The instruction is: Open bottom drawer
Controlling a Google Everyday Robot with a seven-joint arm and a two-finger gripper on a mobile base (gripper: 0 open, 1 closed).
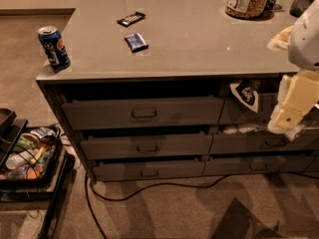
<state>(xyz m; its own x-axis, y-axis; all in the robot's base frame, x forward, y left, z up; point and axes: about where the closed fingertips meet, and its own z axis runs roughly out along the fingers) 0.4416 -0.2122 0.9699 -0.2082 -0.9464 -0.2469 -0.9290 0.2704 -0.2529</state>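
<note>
The slim dark-grey bottom drawer (149, 169) sits lower centre-left of the frame, lowest of its stack, its small rectangular pull (148, 173) untouched; the cream-coloured gripper (286, 114) hangs at the right edge, before the neighbouring stack and well apart from that pull; whether it is open or closed I cannot tell. Likely risks: it descends where it is and takes the neighbouring slim grey front (259, 163) instead; or it stops too high and hooks the taller middle drawer (147, 146); the black cable (149, 189) on the carpet might snag the base.
</note>
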